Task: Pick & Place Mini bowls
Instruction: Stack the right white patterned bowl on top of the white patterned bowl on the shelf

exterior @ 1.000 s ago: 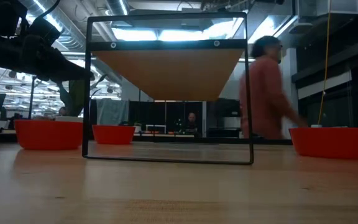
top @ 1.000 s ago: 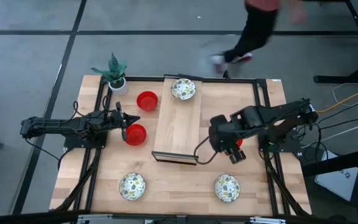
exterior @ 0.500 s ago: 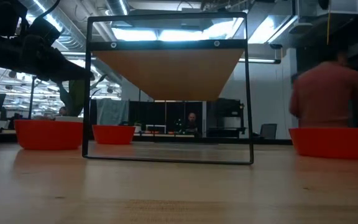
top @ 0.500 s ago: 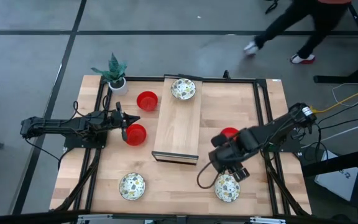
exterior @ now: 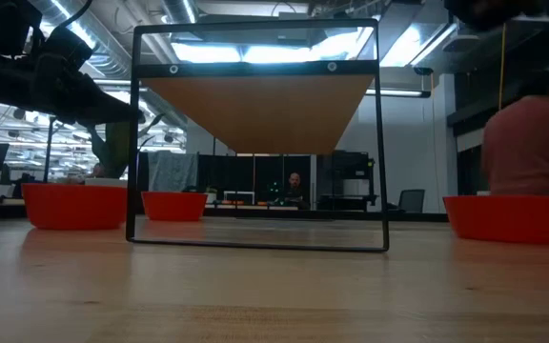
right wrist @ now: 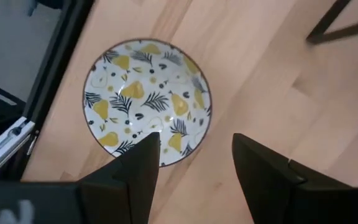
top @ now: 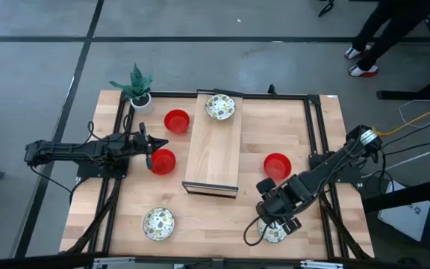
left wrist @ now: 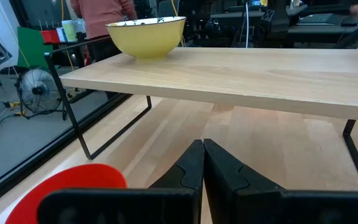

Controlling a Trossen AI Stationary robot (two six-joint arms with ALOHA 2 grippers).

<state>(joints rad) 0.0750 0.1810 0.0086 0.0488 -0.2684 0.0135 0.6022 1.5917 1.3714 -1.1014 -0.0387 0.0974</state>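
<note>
Three red mini bowls (top: 163, 161) (top: 176, 120) (top: 277, 165) rest on the wooden table. One patterned mini bowl (top: 220, 107) sits on the raised wooden shelf (top: 215, 149), and another (top: 158, 223) lies near the front left. A third patterned bowl (right wrist: 148, 102) lies near the front right. My right gripper (right wrist: 194, 158) hangs open above it, pointing down, touching nothing; in the high view the right gripper (top: 281, 217) partly covers this bowl (top: 273, 235). My left gripper (left wrist: 202, 165) is shut and level beside a red bowl (left wrist: 67, 186).
A small white pot with a green plant (top: 139, 93) stands at the far left corner. The shelf's black wire frame (exterior: 260, 133) rises mid-table. Black rails (top: 323, 149) run along the table's sides. A person (exterior: 532, 143) moves in the room beyond.
My right gripper has swung from beside the shelf toward the table's near edge and come down, staying open. It now hangs over the front right patterned bowl, and the right red bowl it covered shows fully. The person beyond has walked away to the right.
</note>
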